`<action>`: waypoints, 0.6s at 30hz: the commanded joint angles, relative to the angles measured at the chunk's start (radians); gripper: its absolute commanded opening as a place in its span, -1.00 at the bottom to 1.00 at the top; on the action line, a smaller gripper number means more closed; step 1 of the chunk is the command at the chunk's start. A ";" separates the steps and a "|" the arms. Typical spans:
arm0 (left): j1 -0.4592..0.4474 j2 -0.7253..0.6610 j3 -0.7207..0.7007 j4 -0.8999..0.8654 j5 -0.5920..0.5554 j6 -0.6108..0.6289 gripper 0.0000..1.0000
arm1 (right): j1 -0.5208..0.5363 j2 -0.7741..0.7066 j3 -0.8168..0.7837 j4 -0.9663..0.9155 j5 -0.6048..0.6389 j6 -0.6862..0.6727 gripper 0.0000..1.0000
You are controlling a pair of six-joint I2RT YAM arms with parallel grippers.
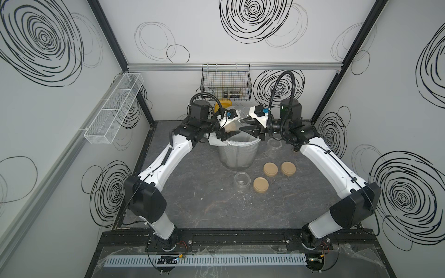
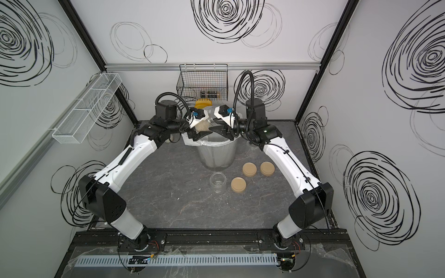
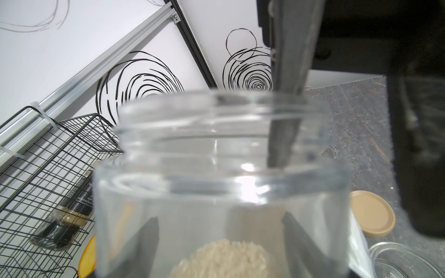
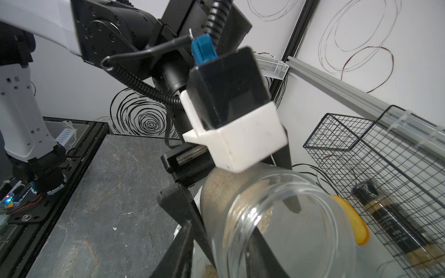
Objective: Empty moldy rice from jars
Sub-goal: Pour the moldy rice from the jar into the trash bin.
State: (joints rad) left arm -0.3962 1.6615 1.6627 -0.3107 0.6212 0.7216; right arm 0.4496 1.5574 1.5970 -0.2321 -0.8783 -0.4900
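My left gripper (image 1: 228, 136) (image 3: 220, 219) is shut on a clear jar (image 1: 237, 120) (image 2: 209, 119) (image 3: 221, 187), tilted over the mesh bin (image 1: 238, 154) with its mouth toward the right arm. Moldy rice (image 1: 230, 127) (image 3: 221, 260) lies heaped at the jar's bottom end. My right gripper (image 1: 245, 130) (image 4: 222, 231) is open and straddles the jar's rim (image 4: 277, 216). One of its fingers (image 3: 285, 108) reaches inside the mouth; the other stays outside the wall. Two empty jars (image 1: 241, 181) (image 1: 273, 145) stand on the table.
The bin has a white liner, with some grains inside (image 4: 209, 270). Three tan lids (image 1: 270, 169) (image 1: 288, 168) (image 1: 260, 184) lie right of it. A black wire basket (image 1: 226, 83) on the back wall holds a small bottle (image 1: 231, 94). A white mesh shelf (image 1: 113, 110) hangs left.
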 commanded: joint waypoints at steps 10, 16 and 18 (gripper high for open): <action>-0.089 0.000 0.111 0.084 -0.104 0.125 0.35 | 0.026 0.062 0.054 -0.102 0.019 -0.009 -0.66; -0.101 -0.020 0.062 0.155 -0.140 0.121 0.93 | 0.027 0.053 0.036 -0.090 0.019 0.009 -1.00; -0.100 -0.039 0.019 0.200 -0.160 0.115 0.92 | 0.026 0.046 0.027 -0.073 0.019 0.026 -1.00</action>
State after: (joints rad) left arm -0.4652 1.6699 1.6886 -0.3206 0.4568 0.8742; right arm 0.4599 1.5986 1.6337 -0.3313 -0.8631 -0.4740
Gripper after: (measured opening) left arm 0.962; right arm 0.208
